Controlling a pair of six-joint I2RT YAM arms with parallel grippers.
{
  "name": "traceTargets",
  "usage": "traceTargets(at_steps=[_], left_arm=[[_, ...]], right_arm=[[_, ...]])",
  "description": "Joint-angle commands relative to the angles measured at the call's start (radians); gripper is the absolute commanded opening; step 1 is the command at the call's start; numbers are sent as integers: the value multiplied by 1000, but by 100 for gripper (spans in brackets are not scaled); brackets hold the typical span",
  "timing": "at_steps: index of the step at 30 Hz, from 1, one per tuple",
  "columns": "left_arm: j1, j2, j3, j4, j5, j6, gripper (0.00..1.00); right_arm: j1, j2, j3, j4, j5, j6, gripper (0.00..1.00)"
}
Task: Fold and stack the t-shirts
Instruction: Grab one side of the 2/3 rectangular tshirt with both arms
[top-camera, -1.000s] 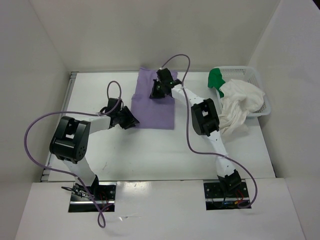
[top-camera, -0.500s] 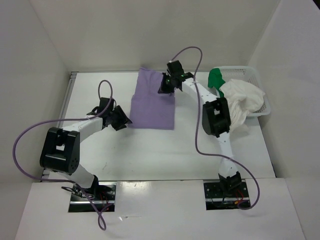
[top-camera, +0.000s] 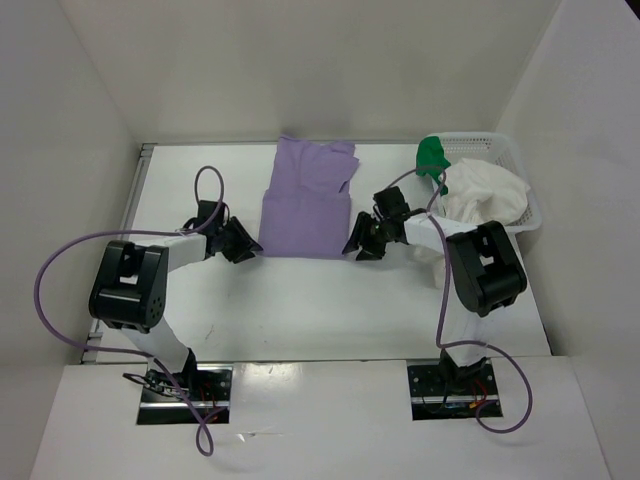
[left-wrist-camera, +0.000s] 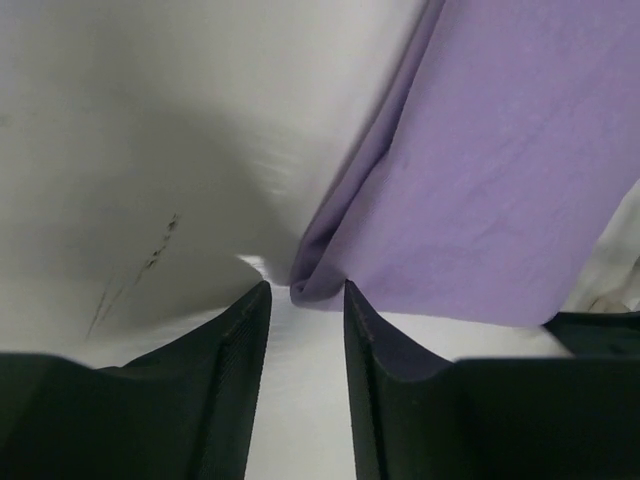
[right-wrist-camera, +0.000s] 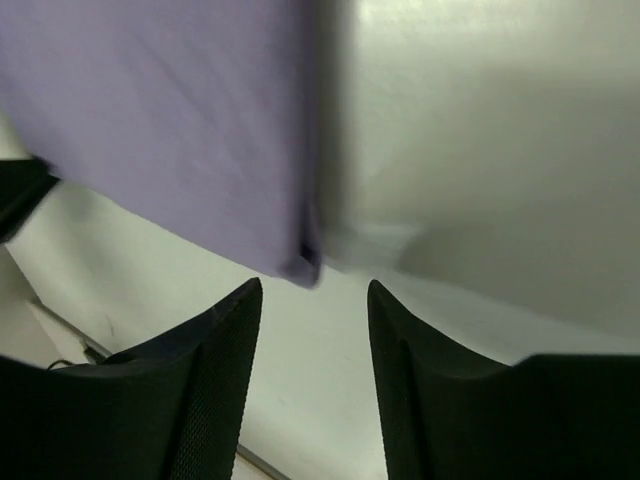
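A lavender t-shirt (top-camera: 306, 198) lies folded into a long strip at the middle back of the table. My left gripper (top-camera: 252, 246) stands open at its near left corner (left-wrist-camera: 318, 282), the fingertips just short of the cloth. My right gripper (top-camera: 354, 246) stands open at its near right corner (right-wrist-camera: 300, 262), nothing between its fingers. A white t-shirt (top-camera: 480, 200) spills out of the basket at the right, with a green t-shirt (top-camera: 432, 153) bunched at the basket's back left.
The white mesh basket (top-camera: 505, 150) sits at the back right corner. White walls enclose the table on the left, back and right. Purple cables loop over both arms.
My right gripper swung from the middle of the shirt to the near right corner and is opening there. The left gripper stayed by the near left corner.
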Motion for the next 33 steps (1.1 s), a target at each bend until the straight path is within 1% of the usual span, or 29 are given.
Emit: traceTargets(at_steps=[1, 2, 6, 7, 9, 10, 11, 14, 15, 17, 18, 20, 21, 24, 27, 28, 30, 31, 33], left_arm=[[-3, 47, -10, 17, -1, 0, 42], [-3, 47, -10, 17, -12, 0, 41], [-3, 47, -19, 26, -21, -9, 36], [-3, 56, -19, 36, -4, -9, 33], [-3, 56, -10, 37, 8, -9, 29], [-3, 56, -10, 37, 17, -9, 26], [-3, 56, -10, 37, 18, -9, 21], [-3, 47, -1, 37, 18, 0, 13], [-3, 47, 0, 37, 28, 9, 10], [-3, 36, 0, 27, 28, 9, 9], [-3, 36, 0, 27, 28, 20, 7], [-3, 27, -10, 27, 53, 20, 2], [-3, 27, -10, 15, 53, 32, 1], [-3, -26, -46, -28, 53, 67, 0], [-3, -95, -65, -100, 65, 96, 0], [-3, -117, -92, -120, 76, 105, 0], [-3, -200, -118, -181, 109, 106, 0], [-3, -270, -146, -227, 110, 106, 0], [-3, -351, -169, -278, 149, 84, 0]], right_arm=[[3, 5, -54, 144, -79, 63, 55], [3, 32, -63, 155, -79, 63, 55], [3, 52, -75, 201, -70, 88, 56], [3, 52, -84, 216, -70, 88, 56], [3, 71, -84, 228, -61, 114, 53], [3, 71, -93, 244, -61, 114, 46], [3, 71, -106, 253, -49, 129, 41], [3, 80, -115, 265, -48, 140, 26], [3, 80, -115, 255, -48, 140, 23], [3, 80, -115, 246, -48, 140, 17], [12, 71, -124, 245, -48, 140, 11], [23, 71, -124, 245, -48, 140, 5], [23, 43, -145, 235, -39, 140, 1], [56, 0, -176, 235, -30, 151, 0], [109, -70, -236, 190, -1, 163, 0], [122, -115, -256, 181, -1, 163, 0], [167, -167, -328, 169, -1, 206, 0], [184, -229, -351, 151, 8, 221, 0], [225, -302, -415, 106, 8, 263, 0]])
